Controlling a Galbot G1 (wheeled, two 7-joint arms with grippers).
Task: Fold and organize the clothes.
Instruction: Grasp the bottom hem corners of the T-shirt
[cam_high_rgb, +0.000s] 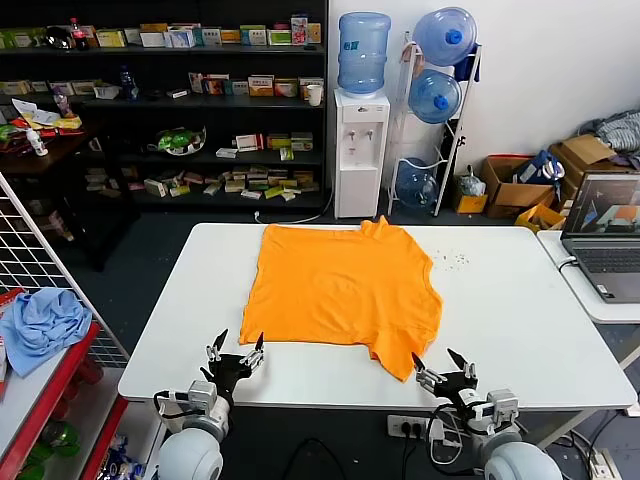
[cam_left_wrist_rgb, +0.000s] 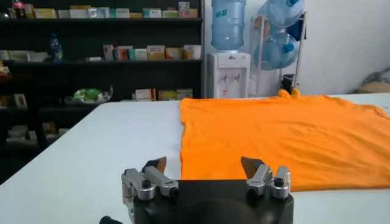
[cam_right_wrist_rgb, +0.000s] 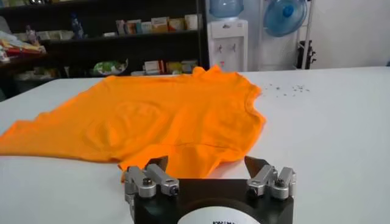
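An orange T-shirt (cam_high_rgb: 345, 285) lies spread across the middle of a white table (cam_high_rgb: 520, 310), one sleeve trailing toward the near right edge and a small bunch of fabric raised at its far edge. The left gripper (cam_high_rgb: 236, 353) sits low at the near edge of the table, just short of the shirt's near left corner, its fingers spread apart and holding nothing. The right gripper (cam_high_rgb: 444, 368) waits at the near right edge, close beside the trailing sleeve, fingers likewise apart and empty. A scatter of tiny specks (cam_high_rgb: 450, 260) dots the tabletop to the right of the shirt. A laptop (cam_high_rgb: 605, 235) stands open on a neighbouring table at far right. A light blue cloth (cam_high_rgb: 40, 325) is heaped on a red rack at near left. Beyond the table stand a water dispenser (cam_high_rgb: 361, 125) topped with a blue bottle, a rack of spare water bottles (cam_high_rgb: 440, 70), dark shelves (cam_high_rgb: 170, 100) stocked with boxes, and cardboard boxes (cam_high_rgb: 515, 185) on the floor.
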